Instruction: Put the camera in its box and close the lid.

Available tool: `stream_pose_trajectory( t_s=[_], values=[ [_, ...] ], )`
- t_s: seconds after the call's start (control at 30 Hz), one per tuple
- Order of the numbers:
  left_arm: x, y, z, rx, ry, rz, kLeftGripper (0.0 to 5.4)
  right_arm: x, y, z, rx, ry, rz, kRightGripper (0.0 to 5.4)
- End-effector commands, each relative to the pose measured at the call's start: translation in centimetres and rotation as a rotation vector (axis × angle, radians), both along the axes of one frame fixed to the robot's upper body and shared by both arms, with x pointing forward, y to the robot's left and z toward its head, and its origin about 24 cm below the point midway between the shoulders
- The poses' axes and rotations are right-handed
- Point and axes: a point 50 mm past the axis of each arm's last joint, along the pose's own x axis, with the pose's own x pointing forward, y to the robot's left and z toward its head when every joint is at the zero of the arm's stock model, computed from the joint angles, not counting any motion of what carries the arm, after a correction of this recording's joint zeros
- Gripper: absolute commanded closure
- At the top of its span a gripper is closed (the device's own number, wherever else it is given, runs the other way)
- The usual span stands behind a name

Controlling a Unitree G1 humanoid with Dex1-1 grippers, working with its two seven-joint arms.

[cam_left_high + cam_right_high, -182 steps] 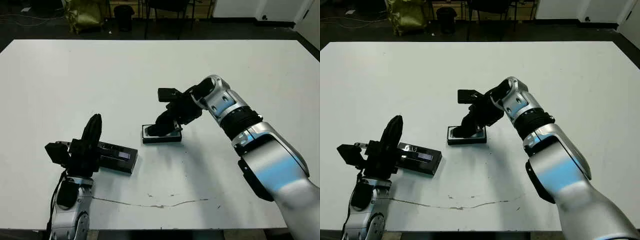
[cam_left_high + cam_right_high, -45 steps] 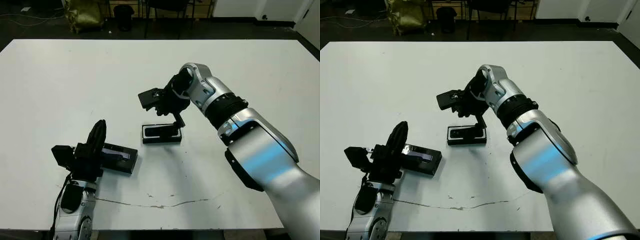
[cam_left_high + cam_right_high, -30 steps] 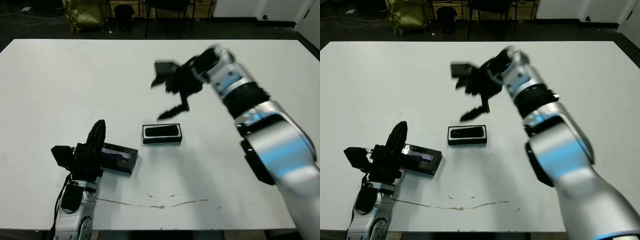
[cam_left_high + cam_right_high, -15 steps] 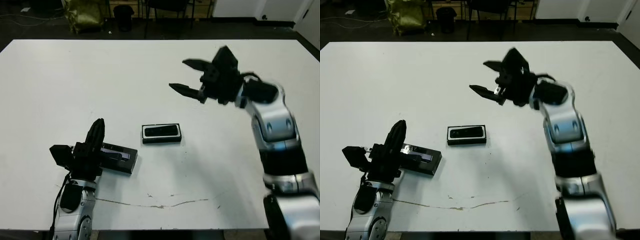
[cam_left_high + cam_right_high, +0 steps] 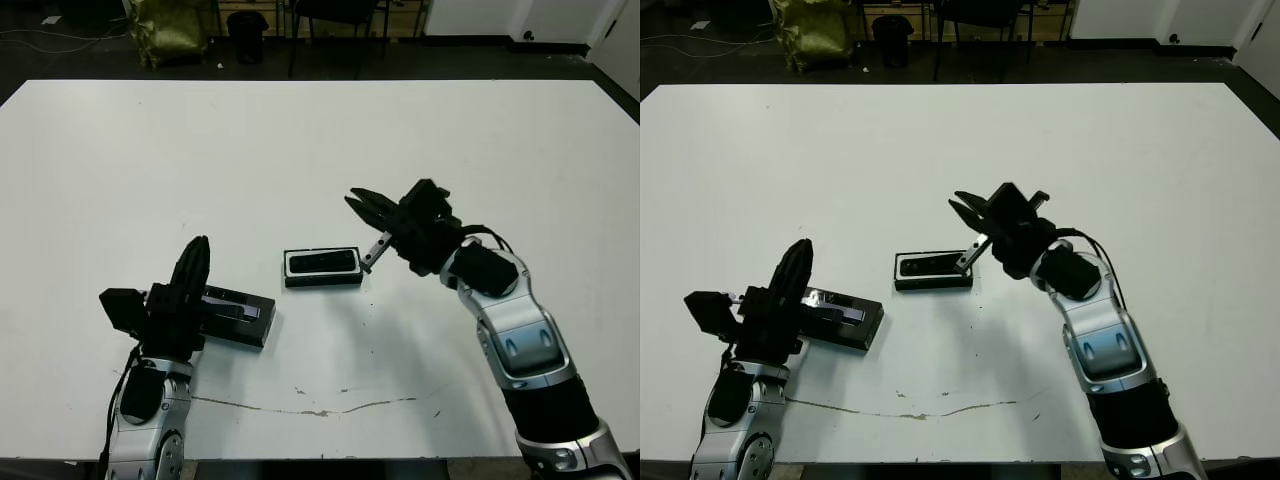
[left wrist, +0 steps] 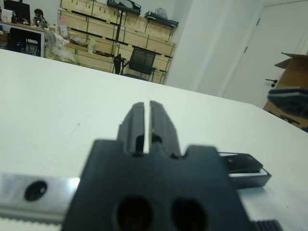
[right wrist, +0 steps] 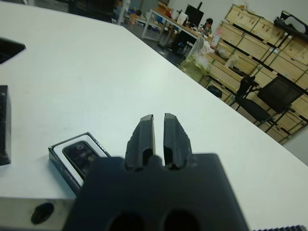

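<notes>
Change: right gripper was over the box six seconds ago, swung up and away, and now hangs in the air just right of it; camera stays lying in the white lining; lid has not moved.

Head views: white table; box near the middle with the camera inside, uncovered; lid flat on the table, well left of the box, its near end under the left gripper; right gripper's two fingers close together, empty, one side of it close to the box's right end; left gripper upright over the lid, fingers close together, grip on the lid not clear.

Left wrist view: fingers nearly touching, a thin slit between, nothing visibly held; box beyond.

Right wrist view: box and camera below; fingers look near-parallel here.

Meaning: camera looks placed; lid remains to be carried over and seated.
</notes>
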Motion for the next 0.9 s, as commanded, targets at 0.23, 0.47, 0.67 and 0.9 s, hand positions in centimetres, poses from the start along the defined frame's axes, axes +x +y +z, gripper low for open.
stream_pose_trajectory(
  t_s=[0.23,0.47,0.67,0.9],
  values=[
    [-0.2,0.3,-0.6,-0.011,0.028,0.003,5.40,0.4,0.2,-2.0,-0.039,0.032,-0.052,5.39],
    [-0.3,0.3,-0.7,-0.002,0.028,0.013,5.40,0.7,0.0,-3.0,-0.099,0.057,-0.072,5.39],
    [-0.4,0.2,-0.7,-0.024,0.040,0.008,5.40,0.3,-0.1,-3.9,-0.137,0.096,-0.063,5.39],
    [-0.4,0.2,-0.8,-0.007,0.032,0.014,5.40,-1.1,0.1,-5.5,-0.180,0.152,-0.022,5.39]
  ],
)
